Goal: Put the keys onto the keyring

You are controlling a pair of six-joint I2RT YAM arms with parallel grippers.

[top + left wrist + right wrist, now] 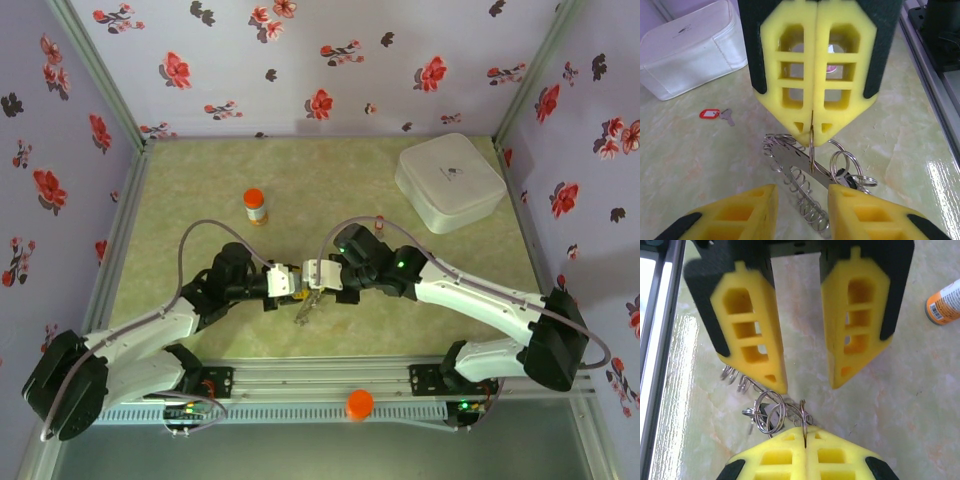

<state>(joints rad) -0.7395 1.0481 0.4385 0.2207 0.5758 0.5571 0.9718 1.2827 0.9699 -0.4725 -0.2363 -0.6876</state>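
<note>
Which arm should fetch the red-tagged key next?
Likely left: the left gripper is open and free, while the right gripper is shut on the keyring. The key lies loose.

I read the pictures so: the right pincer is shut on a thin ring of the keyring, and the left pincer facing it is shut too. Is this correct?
Not quite. The left pincer is open: the right wrist view shows its two fingers standing apart by the keyring. The right pincer is indeed shut on a thin ring of the keyring.
</note>
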